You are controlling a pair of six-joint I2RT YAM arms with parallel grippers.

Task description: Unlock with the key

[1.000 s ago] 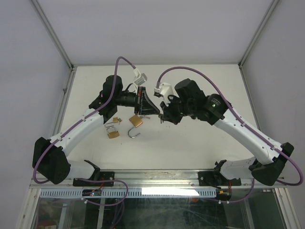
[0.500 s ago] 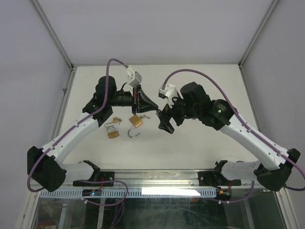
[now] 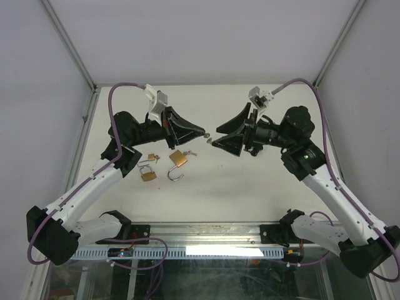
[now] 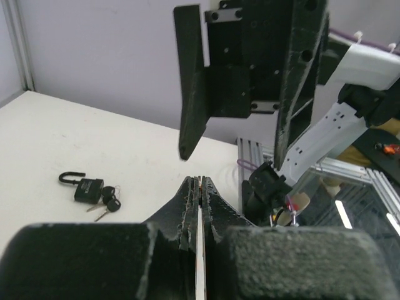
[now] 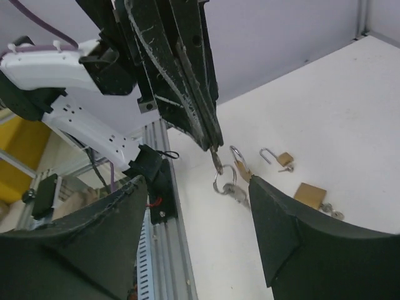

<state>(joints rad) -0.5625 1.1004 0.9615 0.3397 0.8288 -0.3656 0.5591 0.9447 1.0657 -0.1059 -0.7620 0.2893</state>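
Left gripper [image 3: 203, 132]: closed on the key [image 5: 215, 160], which is pinched at the fingertips and held in the air over the middle of the table [image 3: 250, 200].
Right gripper [image 3: 215, 138]: spread wide, nothing held; it is faced tip to tip with the left gripper, its tips just beside the key.
Ring [image 5: 224, 181]: hung below the key.
Padlock [image 3: 179, 159]: brass, laid left of centre, about midway between far and near edges.
Shackle [image 3: 176, 176]: silver, just beside the padlock on its near-edge side; whether joined cannot be told.
Small padlock [image 3: 148, 175]: brass, laid nearer the left edge.
Second small padlock [image 3: 152, 157]: brass, laid just beyond the first, toward the far edge.
Dark padlock [image 4: 84, 185]: seen clearly only in the left wrist view; shackle open, keys [image 4: 106, 201] against it.
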